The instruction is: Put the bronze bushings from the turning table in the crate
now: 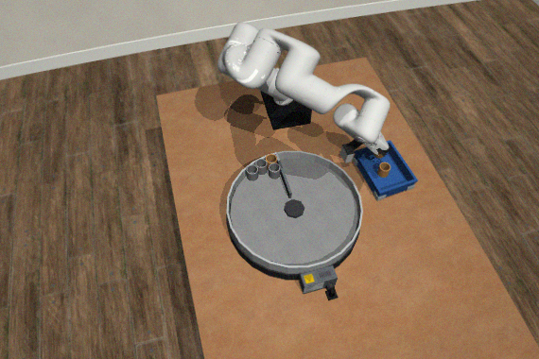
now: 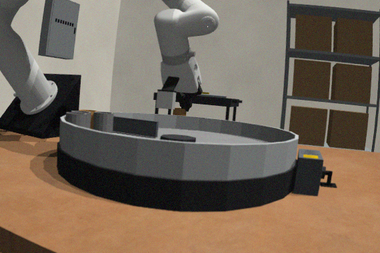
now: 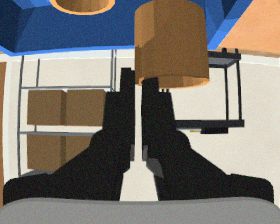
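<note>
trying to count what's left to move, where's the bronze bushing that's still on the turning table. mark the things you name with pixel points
In the top view, the bronze bushing (image 1: 271, 160) stands at the turning table's (image 1: 294, 264) far rim, beside the steel bushings and the dark divider.

Shelf rack (image 2: 285, 68) (image 3: 21, 115) (brown boxes (image 2: 308, 81) (image 3: 46, 107) aboard); wall cabinet (image 2: 61, 28).

Blue crate (image 1: 397, 186) (image 3: 91, 37); orange-brown bushing (image 1: 384, 170) (image 3: 91, 6); yellow-marked grey box (image 1: 321, 281) (image 2: 308, 174).
</note>
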Robot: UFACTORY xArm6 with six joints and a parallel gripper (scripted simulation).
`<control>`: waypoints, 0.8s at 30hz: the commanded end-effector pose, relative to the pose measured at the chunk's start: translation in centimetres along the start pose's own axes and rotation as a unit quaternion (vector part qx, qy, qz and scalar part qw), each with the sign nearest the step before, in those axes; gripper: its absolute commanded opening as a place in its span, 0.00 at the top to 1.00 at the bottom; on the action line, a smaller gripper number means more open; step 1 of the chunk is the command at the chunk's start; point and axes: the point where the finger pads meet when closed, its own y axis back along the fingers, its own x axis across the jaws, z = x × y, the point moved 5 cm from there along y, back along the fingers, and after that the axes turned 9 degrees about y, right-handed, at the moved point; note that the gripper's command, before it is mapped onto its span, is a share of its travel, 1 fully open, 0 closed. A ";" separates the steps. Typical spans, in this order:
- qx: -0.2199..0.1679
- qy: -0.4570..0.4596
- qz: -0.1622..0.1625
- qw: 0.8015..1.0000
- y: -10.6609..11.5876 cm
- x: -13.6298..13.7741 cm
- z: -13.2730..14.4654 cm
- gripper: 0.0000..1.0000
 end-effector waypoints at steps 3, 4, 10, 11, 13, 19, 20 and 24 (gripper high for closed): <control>-0.001 0.000 -0.001 1.000 0.1 -0.1 0.1 1.00; -0.001 0.000 -0.001 1.000 0.1 -0.1 0.1 1.00; -0.001 0.000 -0.001 1.000 0.0 -0.1 0.0 1.00; -0.001 0.000 -0.001 1.000 0.0 -0.1 0.0 1.00; -0.001 0.000 -0.001 1.000 -0.1 -0.1 -0.1 1.00; -0.001 0.000 -0.001 1.000 -0.6 0.0 -0.4 1.00; -0.001 0.000 -0.001 1.000 -0.7 0.0 -0.5 1.00; -0.001 0.000 -0.001 1.000 -1.2 0.1 -1.0 1.00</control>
